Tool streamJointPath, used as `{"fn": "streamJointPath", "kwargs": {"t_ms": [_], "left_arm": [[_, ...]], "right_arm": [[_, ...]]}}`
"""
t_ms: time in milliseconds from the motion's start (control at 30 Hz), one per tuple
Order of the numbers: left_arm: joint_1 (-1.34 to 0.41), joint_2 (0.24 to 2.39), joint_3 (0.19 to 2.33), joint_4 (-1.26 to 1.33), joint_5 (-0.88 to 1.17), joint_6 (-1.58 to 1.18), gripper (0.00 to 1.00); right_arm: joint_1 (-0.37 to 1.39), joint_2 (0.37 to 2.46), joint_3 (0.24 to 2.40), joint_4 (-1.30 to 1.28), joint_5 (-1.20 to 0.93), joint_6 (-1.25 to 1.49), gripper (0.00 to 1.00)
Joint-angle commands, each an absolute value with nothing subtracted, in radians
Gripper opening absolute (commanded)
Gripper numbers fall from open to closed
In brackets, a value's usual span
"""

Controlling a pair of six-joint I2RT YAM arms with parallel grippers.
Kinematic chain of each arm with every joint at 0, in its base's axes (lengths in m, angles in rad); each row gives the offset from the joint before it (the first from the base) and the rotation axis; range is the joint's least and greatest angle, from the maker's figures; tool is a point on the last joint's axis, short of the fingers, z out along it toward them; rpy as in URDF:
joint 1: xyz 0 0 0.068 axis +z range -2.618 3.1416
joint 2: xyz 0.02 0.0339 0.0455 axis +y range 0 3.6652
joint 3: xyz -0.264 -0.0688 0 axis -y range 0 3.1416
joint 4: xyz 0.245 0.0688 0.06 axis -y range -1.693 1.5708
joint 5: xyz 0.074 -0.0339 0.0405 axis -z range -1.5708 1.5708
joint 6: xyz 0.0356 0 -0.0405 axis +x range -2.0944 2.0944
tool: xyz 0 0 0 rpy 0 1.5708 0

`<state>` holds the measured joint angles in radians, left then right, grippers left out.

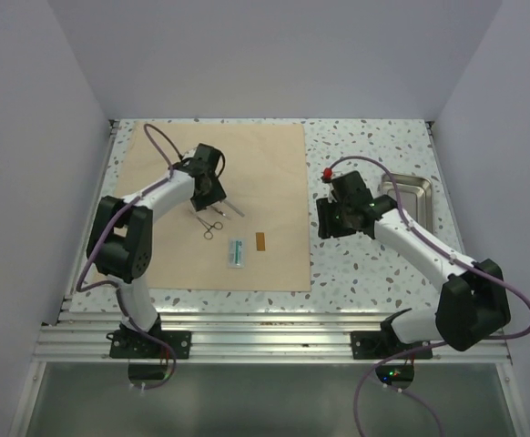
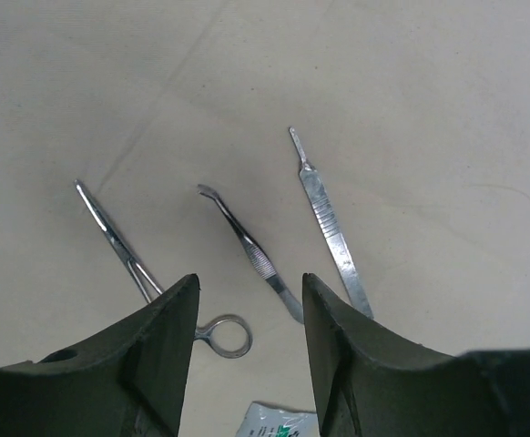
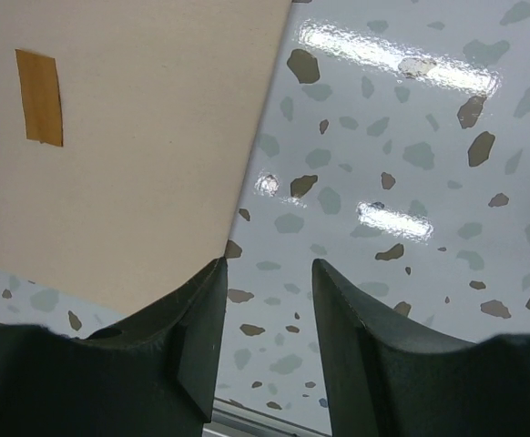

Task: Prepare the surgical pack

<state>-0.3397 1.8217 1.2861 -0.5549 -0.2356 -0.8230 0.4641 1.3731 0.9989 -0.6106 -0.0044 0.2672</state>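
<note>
The tan sheet (image 1: 265,173) lies flat on the left half of the table. On it rest ring-handled metal scissors (image 2: 115,241), tweezers (image 2: 251,250) and a flat scalpel handle (image 2: 331,232), side by side. My left gripper (image 2: 251,284) hovers open just above them with nothing between its fingers. A white-green packet (image 1: 236,252) and a small brown packet (image 3: 39,96) lie nearer the sheet's front. The steel tray (image 1: 409,197) sits at the right. My right gripper (image 3: 267,264) is open and empty over bare table beside the tan sheet (image 3: 128,155), close to its right edge.
The speckled table (image 3: 402,182) lies to the right of the sheet, and white walls close it in on three sides. A small red item (image 1: 327,172) shows by the right wrist. A metal rail (image 1: 265,341) runs along the near edge.
</note>
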Motion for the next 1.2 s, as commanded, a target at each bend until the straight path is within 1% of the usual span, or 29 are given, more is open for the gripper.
{"fn": "streamJointPath", "kwargs": {"t_ms": [0, 233, 333, 500, 900, 967, 1067, 1167], "left_arm": [[-0.336, 1.891, 1.364, -0.58, -0.238, -0.888, 0.52], [-0.336, 1.944, 1.405, -0.595, -0.25, -0.911, 0.49], [-0.336, 1.963, 1.422, -0.603, -0.264, -0.913, 0.44], [-0.336, 1.999, 1.459, -0.62, -0.265, -0.908, 0.4], [-0.336, 2.013, 1.445, -0.609, -0.258, -0.888, 0.37], [-0.336, 2.01, 1.439, -0.6, -0.258, -0.882, 0.34], [-0.333, 2.006, 1.427, -0.568, -0.242, -0.859, 0.27], [-0.327, 2.011, 1.431, -0.554, -0.206, -0.824, 0.17]], "right_arm": [[0.466, 1.331, 0.989, -0.555, -0.041, 0.247, 0.46], [0.468, 1.316, 0.989, -0.548, -0.055, 0.245, 0.46], [0.466, 1.316, 0.988, -0.546, -0.057, 0.245, 0.46], [0.468, 1.313, 0.982, -0.541, -0.055, 0.247, 0.46], [0.468, 1.31, 0.979, -0.537, -0.052, 0.247, 0.46], [0.466, 1.312, 0.977, -0.535, -0.052, 0.249, 0.46], [0.468, 1.316, 0.98, -0.535, -0.057, 0.25, 0.46], [0.468, 1.328, 0.994, -0.54, -0.061, 0.256, 0.47]]}}
